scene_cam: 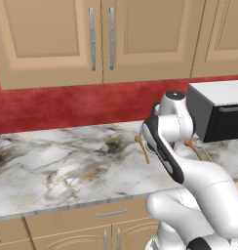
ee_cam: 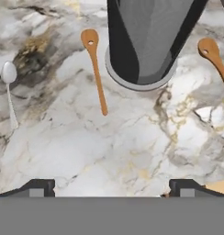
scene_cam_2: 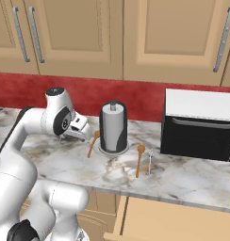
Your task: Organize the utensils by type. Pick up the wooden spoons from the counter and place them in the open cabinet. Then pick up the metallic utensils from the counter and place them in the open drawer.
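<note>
Two wooden spoons lie on the marble counter [scene_cam_2: 65, 162]. One wooden spoon [ee_cam: 95, 69] [scene_cam_2: 93, 143] [scene_cam: 142, 148] is left of the dark paper-towel holder [scene_cam_2: 113, 127]. The other wooden spoon [scene_cam_2: 139, 161] [ee_cam: 215, 59] [scene_cam: 191, 145] is to the holder's right. A metal spoon [ee_cam: 9, 89] lies further left, and a thin metal piece [scene_cam_2: 150, 162] rests beside the right wooden spoon. My gripper [ee_cam: 113, 188] [scene_cam_2: 84, 133] hovers open above the counter, short of the left wooden spoon, holding nothing. The open drawer [scene_cam_2: 173, 221] juts out below the counter edge. The open cabinet is out of view.
A black and white toaster oven [scene_cam_2: 199, 124] [scene_cam: 218, 112] stands at the right against the red backsplash. Closed tan wall cabinets [scene_cam_2: 69, 33] hang above. The paper-towel holder [ee_cam: 146, 41] stands tall between the two wooden spoons.
</note>
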Motion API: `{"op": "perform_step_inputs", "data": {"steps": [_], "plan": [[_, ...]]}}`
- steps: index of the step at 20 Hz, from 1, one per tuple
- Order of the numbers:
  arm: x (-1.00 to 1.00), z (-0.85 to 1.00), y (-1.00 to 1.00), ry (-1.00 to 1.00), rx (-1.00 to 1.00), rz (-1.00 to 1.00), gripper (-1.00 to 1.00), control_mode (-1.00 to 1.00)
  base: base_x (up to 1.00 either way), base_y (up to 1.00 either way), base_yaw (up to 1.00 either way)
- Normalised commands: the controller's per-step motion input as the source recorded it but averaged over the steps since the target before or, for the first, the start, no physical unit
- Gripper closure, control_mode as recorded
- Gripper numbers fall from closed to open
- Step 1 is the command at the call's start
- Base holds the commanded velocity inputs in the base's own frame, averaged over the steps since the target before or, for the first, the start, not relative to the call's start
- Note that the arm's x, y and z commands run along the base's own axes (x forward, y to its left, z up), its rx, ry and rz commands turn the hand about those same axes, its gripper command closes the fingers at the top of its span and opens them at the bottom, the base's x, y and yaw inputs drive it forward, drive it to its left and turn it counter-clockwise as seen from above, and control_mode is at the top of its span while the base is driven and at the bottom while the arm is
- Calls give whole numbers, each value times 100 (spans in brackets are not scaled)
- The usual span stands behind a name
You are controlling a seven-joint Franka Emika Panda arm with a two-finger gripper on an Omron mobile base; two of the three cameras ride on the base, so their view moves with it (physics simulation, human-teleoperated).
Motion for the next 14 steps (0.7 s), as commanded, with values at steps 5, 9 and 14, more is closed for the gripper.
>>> {"op": "perform_step_inputs", "data": {"steps": [5,9,14], "plan": [[35,-43,0,-1,12,-26,-100,-100,0,0,0],[24,-44,0,-2,12,-23,-100,-100,0,0,0],[33,-42,0,-3,10,-18,-100,-100,0,0,0]]}}
